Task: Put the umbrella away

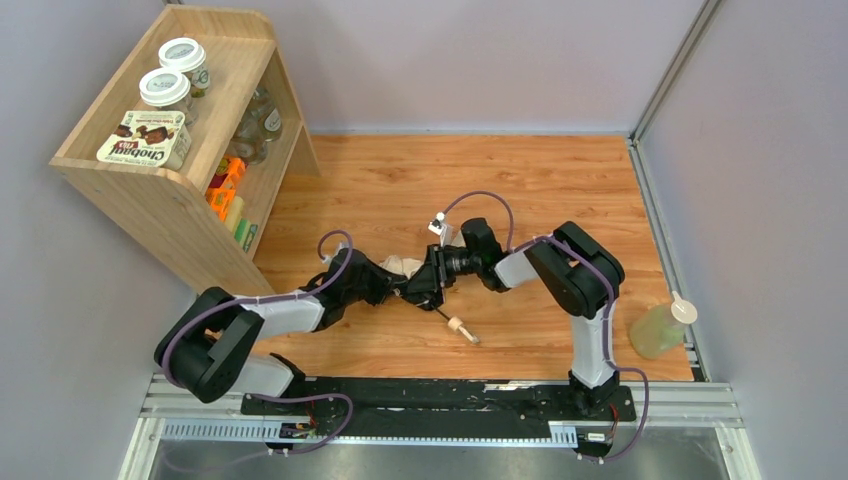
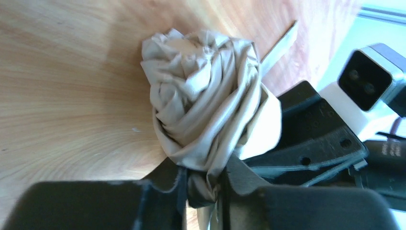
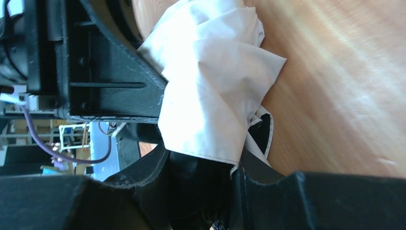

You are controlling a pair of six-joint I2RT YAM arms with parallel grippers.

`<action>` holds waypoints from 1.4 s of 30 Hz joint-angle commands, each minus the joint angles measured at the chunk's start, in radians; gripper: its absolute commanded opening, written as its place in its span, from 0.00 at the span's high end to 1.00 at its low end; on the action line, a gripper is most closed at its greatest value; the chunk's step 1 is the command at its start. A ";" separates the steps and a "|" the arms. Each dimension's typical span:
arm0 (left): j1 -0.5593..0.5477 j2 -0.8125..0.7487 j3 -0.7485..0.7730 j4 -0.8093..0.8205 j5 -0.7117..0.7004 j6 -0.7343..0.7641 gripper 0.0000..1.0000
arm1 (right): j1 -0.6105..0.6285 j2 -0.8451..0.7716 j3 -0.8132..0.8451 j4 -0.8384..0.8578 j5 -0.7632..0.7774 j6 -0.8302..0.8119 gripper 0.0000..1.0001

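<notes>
The box (image 1: 145,138) lying on top of the shelf (image 1: 150,215) has "Chobani" in dark letters along its near side. A small red patch beside that name holds a word too small to read. The two jars (image 1: 165,88) just behind the box have printed lids, too blurred to make out.

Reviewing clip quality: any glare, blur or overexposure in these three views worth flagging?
Top external: even light and sharp, though little of the umbrella shows. Left wrist: its fabric folds are crisp, the left gripper's fingers near the lens are soft, and the upper right is blown out. Right wrist: the fabric is overexposed to near white and the table is streaked with glare.
</notes>
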 commanded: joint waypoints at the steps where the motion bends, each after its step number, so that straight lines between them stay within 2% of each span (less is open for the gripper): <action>1: -0.014 0.107 -0.084 -0.221 -0.130 0.088 0.95 | 0.042 0.003 -0.002 -0.375 0.009 -0.135 0.93; 3: -0.017 0.121 -0.093 -0.230 -0.127 0.079 0.99 | 0.043 -0.037 0.035 -0.462 0.044 -0.145 0.82; 6: -0.020 0.143 -0.099 -0.226 -0.120 0.065 1.00 | 0.045 -0.124 0.089 -0.581 0.113 -0.164 0.52; 11: -0.023 0.152 -0.083 -0.227 -0.103 0.070 1.00 | 0.052 -0.270 0.210 -0.898 0.273 -0.274 0.21; 14: -0.024 0.153 -0.075 -0.229 -0.098 0.071 1.00 | 0.072 -0.382 0.256 -1.039 0.418 -0.351 0.12; 17: -0.024 0.156 -0.069 -0.224 -0.092 0.076 1.00 | 0.098 -0.468 0.264 -1.103 0.533 -0.403 0.09; 22: -0.024 0.152 -0.061 -0.223 -0.083 0.076 1.00 | 0.181 -0.529 0.248 -1.086 0.712 -0.421 0.07; 24: -0.026 0.146 -0.056 -0.226 -0.081 0.076 1.00 | 0.219 -0.505 0.262 -1.077 0.826 -0.397 0.07; 26: -0.024 0.138 -0.055 -0.233 -0.081 0.076 1.00 | 0.250 -0.464 0.294 -1.078 0.872 -0.369 0.09; 28: -0.024 0.133 -0.055 -0.233 -0.081 0.074 1.00 | 0.288 -0.422 0.333 -1.069 1.016 -0.345 0.09; 33: -0.026 0.132 -0.055 -0.233 -0.080 0.073 1.00 | 0.316 -0.263 0.448 -1.121 1.125 -0.311 0.11; 39: -0.026 0.130 -0.063 -0.210 -0.060 0.078 1.00 | 0.309 -0.135 0.422 -1.112 1.149 -0.296 0.22; 42: -0.026 0.132 -0.069 -0.200 -0.055 0.076 1.00 | 0.285 -0.121 0.351 -1.051 1.113 -0.280 0.39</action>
